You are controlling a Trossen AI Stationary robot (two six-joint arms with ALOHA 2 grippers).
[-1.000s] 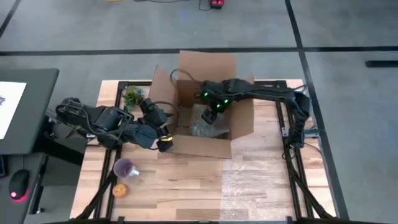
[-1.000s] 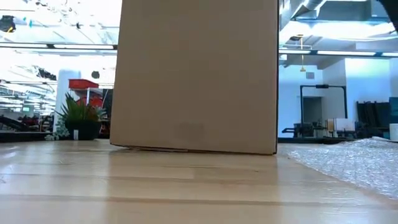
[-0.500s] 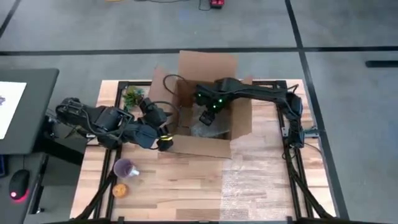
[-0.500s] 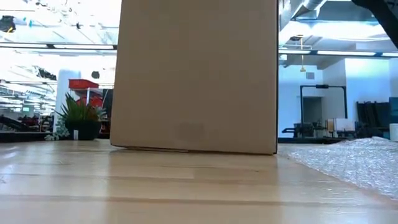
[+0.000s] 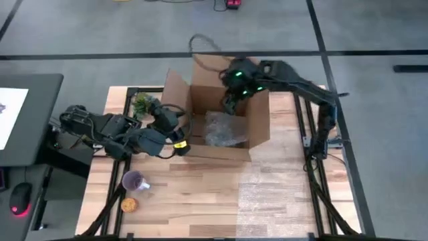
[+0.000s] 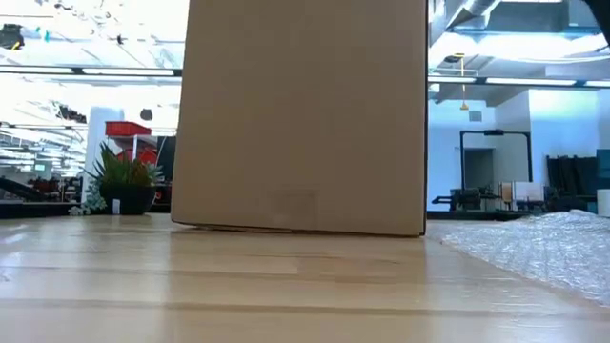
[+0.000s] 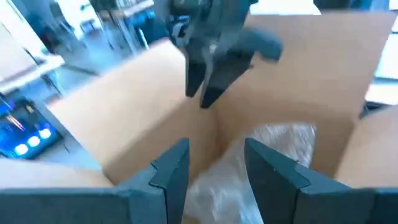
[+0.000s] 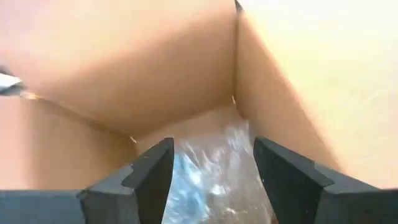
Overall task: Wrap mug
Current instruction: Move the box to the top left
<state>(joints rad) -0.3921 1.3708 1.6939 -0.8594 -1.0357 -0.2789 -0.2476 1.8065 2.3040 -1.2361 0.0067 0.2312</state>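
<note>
On the far left of the high view there's a dark side desk point(image 5: 27, 117) with a computer mouse point(image 5: 20, 197) on it. On the wooden table point(image 5: 200, 201), near the front-left corner, sits a purple cup point(image 5: 136, 180) with a small orange thing point(image 5: 128, 205) just beside it. A little potted plant point(image 5: 142, 104) sits toward the back-left; it shows up in the low view too point(image 6: 121, 181).

The left gripper point(image 5: 179, 144) is parked at the left wall of the open cardboard box point(image 5: 217, 150), outside it near the front corner. From its wrist cam the 2 fingers point(image 7: 171, 171) stand apart with nothing between them, so a moderate open gap.

The mug is the bubble-wrapped bundle point(image 5: 224, 128) lying on the box floor, and you can see it in the left wrist view point(image 7: 273, 146) and the right wrist view point(image 8: 208, 171) as well.

The right gripper point(image 5: 231, 104) hangs over the back part of the box, above the bundle and not touching it. Its fingers point(image 8: 149, 171) are spread wide, holding nothing.

Further right, a sheet of bubble wrap point(image 5: 274, 194) lies flat on the table, also visible in the low view point(image 6: 543, 243).
</note>
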